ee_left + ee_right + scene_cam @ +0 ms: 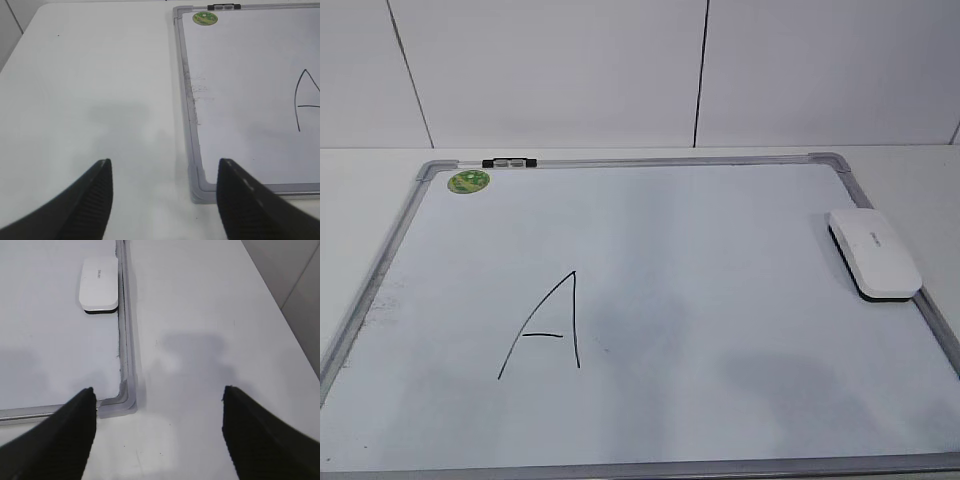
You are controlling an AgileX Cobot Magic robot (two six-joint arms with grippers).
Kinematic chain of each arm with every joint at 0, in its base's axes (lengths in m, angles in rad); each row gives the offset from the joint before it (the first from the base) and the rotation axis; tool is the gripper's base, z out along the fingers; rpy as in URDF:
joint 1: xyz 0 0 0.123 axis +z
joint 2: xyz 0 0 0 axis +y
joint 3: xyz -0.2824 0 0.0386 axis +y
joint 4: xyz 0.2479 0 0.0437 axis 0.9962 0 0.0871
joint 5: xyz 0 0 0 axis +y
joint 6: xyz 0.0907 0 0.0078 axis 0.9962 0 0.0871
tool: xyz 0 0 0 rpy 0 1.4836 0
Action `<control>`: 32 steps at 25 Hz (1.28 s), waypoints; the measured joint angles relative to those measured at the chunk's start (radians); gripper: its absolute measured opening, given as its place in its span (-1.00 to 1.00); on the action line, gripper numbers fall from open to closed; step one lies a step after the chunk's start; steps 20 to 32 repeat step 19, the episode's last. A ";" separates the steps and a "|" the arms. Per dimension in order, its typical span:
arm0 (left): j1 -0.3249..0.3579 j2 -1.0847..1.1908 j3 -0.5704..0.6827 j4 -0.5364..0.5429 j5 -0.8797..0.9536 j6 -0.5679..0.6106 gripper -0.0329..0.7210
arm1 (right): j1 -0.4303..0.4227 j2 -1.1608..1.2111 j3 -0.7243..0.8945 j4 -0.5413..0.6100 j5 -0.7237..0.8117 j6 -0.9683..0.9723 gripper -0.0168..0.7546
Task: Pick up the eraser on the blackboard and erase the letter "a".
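The left hand [162,200] hangs open above the white surface [90,75], just outside the near left corner of the blackboard [380,270], and it holds nothing. On the board, a green sticker [468,181] and a small black-and-silver clip [508,161] sit at the far left corner. The only writing I can see is a large angular capital "A" [545,325] in thin black marker, left of the middle; no lowercase "a" shows. The eraser [874,252], a white rounded block with a dark underside and small grey print on top, lies flat at the right edge of the board, touching or almost touching the frame. The right hand [157,432] is also open and empty, near the right corner, well short of the eraser. I judge two risks: a finger can hit the frame beside the eraser, and a wide wipe can smear the board.
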 joint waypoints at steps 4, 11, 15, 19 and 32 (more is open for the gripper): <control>0.000 0.000 0.000 0.000 0.000 0.000 0.38 | 0.000 0.000 0.000 0.000 0.000 0.000 0.58; 0.000 0.000 0.000 0.000 0.000 0.000 0.41 | 0.000 0.000 0.000 0.000 0.000 0.000 0.58; 0.000 0.000 0.000 0.000 0.000 0.000 0.39 | 0.000 0.000 0.000 0.000 0.000 0.000 0.58; 0.000 0.000 0.000 0.000 0.000 0.000 0.38 | 0.000 0.000 0.000 0.000 0.000 0.000 0.58; 0.000 0.000 0.000 0.000 0.000 0.000 0.38 | 0.000 0.000 0.000 0.000 0.000 0.000 0.58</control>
